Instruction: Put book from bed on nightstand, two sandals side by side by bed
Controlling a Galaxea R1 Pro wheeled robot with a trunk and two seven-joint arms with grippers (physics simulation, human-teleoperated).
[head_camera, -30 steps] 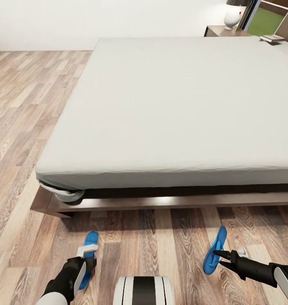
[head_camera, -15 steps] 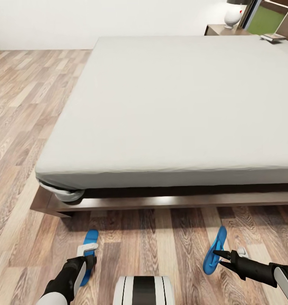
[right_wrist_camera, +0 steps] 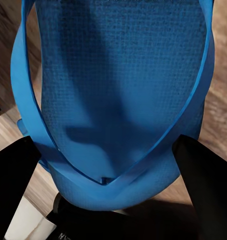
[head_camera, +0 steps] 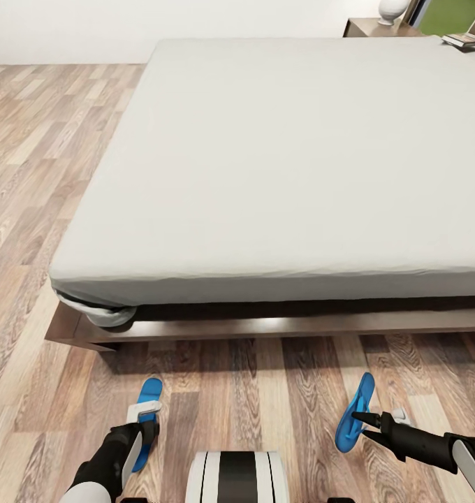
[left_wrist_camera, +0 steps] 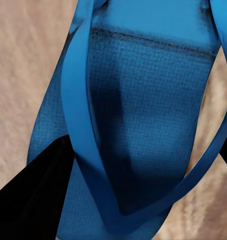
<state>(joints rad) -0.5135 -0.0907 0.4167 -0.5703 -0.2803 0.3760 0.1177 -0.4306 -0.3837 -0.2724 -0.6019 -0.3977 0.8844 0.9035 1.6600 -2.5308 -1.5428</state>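
Two bright blue sandals hang just above the wood floor in front of the bed (head_camera: 286,154). My left gripper (head_camera: 145,427) is shut on the left sandal (head_camera: 150,395), which lies roughly flat; up close its sole (left_wrist_camera: 143,100) sits between the dark fingers (left_wrist_camera: 38,195). The right sandal (head_camera: 355,412) is tipped on its edge with my right gripper (head_camera: 361,426) shut on it, and its sole (right_wrist_camera: 118,75) spans the gap between the fingers (right_wrist_camera: 203,175). The book (head_camera: 464,40) lies on the bed's far right corner. A nightstand (head_camera: 371,28) stands behind the bed.
A white lamp (head_camera: 392,8) stands on the nightstand. The bed's dark wooden frame (head_camera: 265,328) runs across just ahead of both sandals, its corner (head_camera: 66,332) at the left. Plank floor (head_camera: 35,175) stretches along the bed's left side to a white wall.
The whole picture has shifted: the camera has tipped downward, so the far wall, lamp and book sit higher in view. Both arms and their sandals hold the same places.
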